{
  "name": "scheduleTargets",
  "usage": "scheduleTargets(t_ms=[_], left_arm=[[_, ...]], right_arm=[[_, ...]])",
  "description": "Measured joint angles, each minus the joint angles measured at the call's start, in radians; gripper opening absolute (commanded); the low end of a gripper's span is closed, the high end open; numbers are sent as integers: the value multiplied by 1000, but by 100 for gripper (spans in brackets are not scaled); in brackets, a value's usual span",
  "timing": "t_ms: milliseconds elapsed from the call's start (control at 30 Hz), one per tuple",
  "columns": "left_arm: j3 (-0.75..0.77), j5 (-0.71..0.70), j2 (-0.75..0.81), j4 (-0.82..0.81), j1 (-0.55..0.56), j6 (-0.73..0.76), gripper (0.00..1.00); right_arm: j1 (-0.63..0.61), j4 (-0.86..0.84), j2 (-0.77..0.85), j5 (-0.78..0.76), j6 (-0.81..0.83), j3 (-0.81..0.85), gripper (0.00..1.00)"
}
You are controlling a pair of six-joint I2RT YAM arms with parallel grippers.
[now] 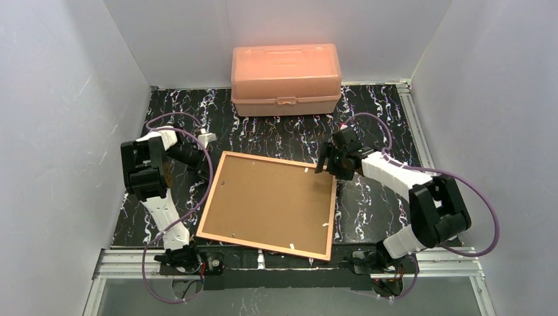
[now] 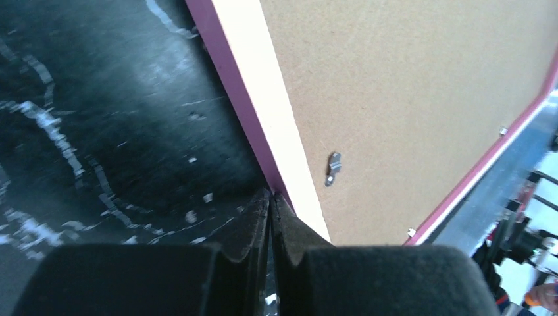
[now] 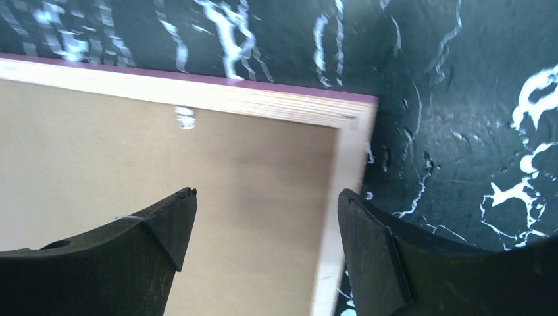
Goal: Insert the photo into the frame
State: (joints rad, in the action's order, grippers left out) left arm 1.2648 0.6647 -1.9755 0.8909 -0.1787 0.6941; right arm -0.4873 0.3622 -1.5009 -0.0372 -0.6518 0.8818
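site: robot lab test cell | enclosure: plain white wall panels [image 1: 59, 99] on three sides | surface: black white-veined marble-pattern tabletop [image 1: 276, 135] | rig: silver aluminium rail [image 1: 125, 263] at near edge, white-and-black left arm [image 1: 161, 207] and right arm [image 1: 395, 174] mounted there, purple cables [image 1: 497, 230] looping

Enclosed on three sides by plain white panels: left wall [image 1: 59, 99], rear wall [image 1: 276, 23], right wall [image 1: 493, 85]. Joined at both rear corners by straight vertical seams. Faintly scuffed on the left wall. Based on a tabletop [image 1: 276, 135] finished in black with white marble-like veining. Bordered along the near edge by an aluminium rail [image 1: 131, 263] and along the right edge by a narrower metal strip [image 1: 411, 112]. Lit evenly from above, with soft shadows and a mild sheen on the dark surface.
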Motion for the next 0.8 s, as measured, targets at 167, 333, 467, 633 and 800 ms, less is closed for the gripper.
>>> scheduleTargets(t_ms=[167,333,467,633,800], left_arm=[[19,79,-2,43,20,-26,7],[60,117,-2,118,-5,-21,18],[55,145,5,169,-51,-7,22],[-11,159,6,187,-55,-1,24],[-44,159,2,183,-51,1,23]], right_arm=[[-35,-29,77,-38,-4,64,89],[-213,-109,52,-55,-48,148,90],[-380,-246,-77,-21,-113,206,89],[-486,-392,-303,21,-174,314,88],[-512,-476,-436,64,-232,394,87]])
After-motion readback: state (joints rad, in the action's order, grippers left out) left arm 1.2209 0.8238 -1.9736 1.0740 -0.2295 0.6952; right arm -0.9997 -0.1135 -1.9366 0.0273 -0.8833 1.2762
